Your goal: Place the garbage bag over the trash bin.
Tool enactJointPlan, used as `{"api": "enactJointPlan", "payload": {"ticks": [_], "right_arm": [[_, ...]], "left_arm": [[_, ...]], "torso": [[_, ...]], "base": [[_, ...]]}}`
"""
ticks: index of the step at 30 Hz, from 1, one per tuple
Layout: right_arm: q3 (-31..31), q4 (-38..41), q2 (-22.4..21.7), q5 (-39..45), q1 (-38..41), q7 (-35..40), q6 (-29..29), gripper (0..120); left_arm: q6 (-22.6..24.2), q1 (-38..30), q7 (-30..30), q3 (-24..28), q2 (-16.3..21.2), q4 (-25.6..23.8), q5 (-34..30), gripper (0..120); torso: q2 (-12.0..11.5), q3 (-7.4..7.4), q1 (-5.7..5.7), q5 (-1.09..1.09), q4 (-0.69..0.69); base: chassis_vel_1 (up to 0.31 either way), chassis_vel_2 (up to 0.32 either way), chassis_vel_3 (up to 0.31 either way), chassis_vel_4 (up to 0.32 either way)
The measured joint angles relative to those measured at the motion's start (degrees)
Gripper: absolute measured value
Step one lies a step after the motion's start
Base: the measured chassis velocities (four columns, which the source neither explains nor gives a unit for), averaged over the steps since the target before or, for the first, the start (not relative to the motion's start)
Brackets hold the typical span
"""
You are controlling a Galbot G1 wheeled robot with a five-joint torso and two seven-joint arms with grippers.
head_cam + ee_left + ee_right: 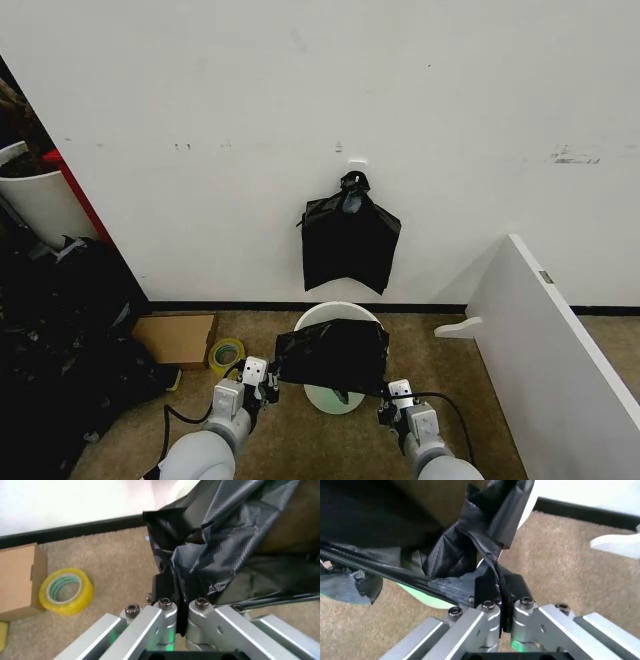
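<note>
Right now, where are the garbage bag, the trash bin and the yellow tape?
garbage bag (332, 356), head view, middle of the stretched plastic.
trash bin (322, 314), head view, far rim.
yellow tape (66, 591), left wrist view, roll's side.

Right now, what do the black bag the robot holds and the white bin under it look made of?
The garbage bag looks like thin plastic film: glossy, crinkled, finely textured, sagging between the left gripper and right gripper. The trash bin seems smooth, rigid white plastic, judging by its even rim.
</note>
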Motion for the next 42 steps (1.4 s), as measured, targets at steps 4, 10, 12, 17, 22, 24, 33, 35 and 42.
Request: {"api": "enactJointPlan", "payload": {"ticks": [4,10,12,17,22,24,33,35,42], "right_arm": [[-0.02,-1.45,0.65,1.34,1.33,0.28,-0.31,0],[-0.87,-2.69,1.15,1.58,1.94,0.66,-0.97,0],[-0.88,-2.7,1.28,1.42,1.85,0.95,-1.29,0],[-1.06,-3.04,1.06,0.52,1.73,1.03,-1.56,0],[-1.19,-5.02,1.22,0.23,2.67,0.97,-1.21,0],[-1.18,-5.96,1.45,0.19,3.23,0.97,-0.92,0],[-1.48,-7.76,2.33,-0.95,3.77,0.92,-0.21,0],[-1.64,-8.31,2.47,-1.14,4.05,0.92,-0.09,0],[-1.92,-10.69,2.94,-2.12,4.72,0.92,1.38,0]], "left_arm": [[1.12,-0.33,-0.31,0.1,-0.18,1.18,-0.07,0],[1.86,-0.57,-0.64,0.29,-0.6,2.29,-0.08,0],[2.08,-0.55,-0.66,0.48,-0.62,2.24,-0.08,0],[2.27,-0.66,-0.65,0.98,-0.63,2.68,0.17,0],[2.48,-1.96,-0.86,1.71,-1.28,4.67,0.53,0],[2.65,-2.53,-1.19,1.87,-1.8,5.58,0.77,0],[3.61,-2.91,-1.55,2.43,-3.04,7.24,2.51,0],[3.62,-3.22,-1.86,2.58,-3.38,7.74,2.66,0],[3.42,-4.32,-2.6,3.0,-4.21,9.31,2.75,0]], "torso": [[0.0,0.0,0.0,0.0,0.0],[0.0,0.0,0.0,0.0,0.0],[0.0,0.0,0.0,0.0,0.0],[0.0,0.0,0.0,0.01,0.0],[0.0,0.0,0.0,0.0,0.0],[0.0,0.0,0.0,0.0,0.0],[0.0,0.0,0.0,0.01,0.0],[0.0,0.0,0.0,0.0,0.01],[0.0,0.0,0.0,0.0,0.0]], "base": [[0.0,0.0,0.0,0.0],[0.0,0.0,0.0,0.0],[0.0,0.0,0.0,0.0],[0.0,0.0,0.0,0.0],[0.0,0.0,0.0,0.0],[0.0,0.0,0.0,0.0],[0.0,0.0,0.0,0.0],[0.0,0.0,0.0,0.0],[0.0,0.0,0.0,0.0]]}}
